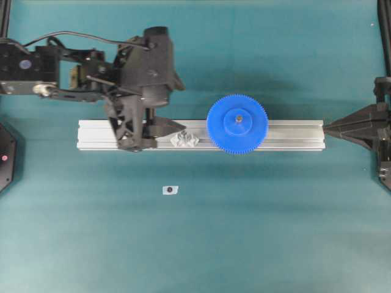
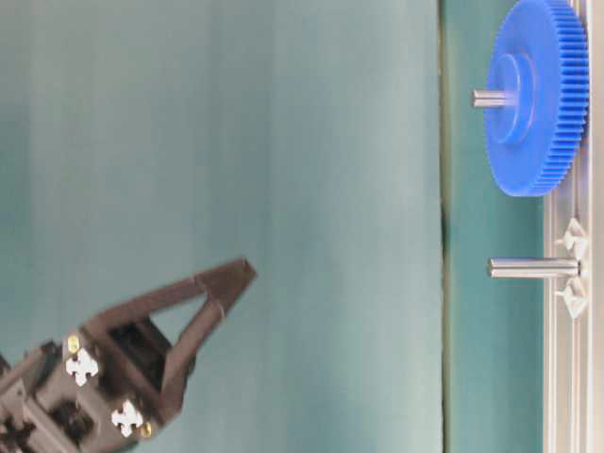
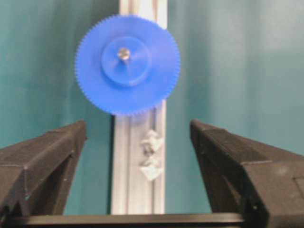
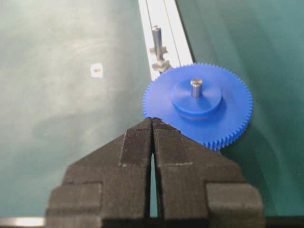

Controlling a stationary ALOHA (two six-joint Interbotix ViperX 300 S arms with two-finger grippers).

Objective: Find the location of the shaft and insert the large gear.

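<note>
My left gripper (image 1: pixel 160 134) hangs over the left part of the aluminium rail (image 1: pixel 293 135), jaws spread about as wide as they go and holding nothing; in my left wrist view the two black fingers (image 3: pixel 45 164) stand far apart at either side of the frame with the rail running up between them. The large gear (image 1: pixel 237 124) sits on the rail toward its right half, lying flat with its raised hub up, and a metal pin pokes out through its centre hole, so it is already threaded onto a shaft (image 4: pixel 195 88) there. The disc overhangs both long edges of the rail. Between the gear and my left gripper, on the same rail, stands a second upright pin (image 2: pixel 530 268) on a small clear faceted mount (image 1: pixel 184 139); it is bare, with nothing on it, and stands just beside the gear's toothed rim without touching it, as far as I can tell. My right gripper (image 4: pixel 152 124) is drawn back at the right end of the rail, its two pads pressed together with only a hairline slit between them and nothing in them; its tip points at the gear's near rim from a short way off. Out on the green tabletop (image 1: pixel 275 244), nearer the front edge and apart from the rail, lies a small pale square piece with a dark centre (image 1: pixel 170 190).
</note>
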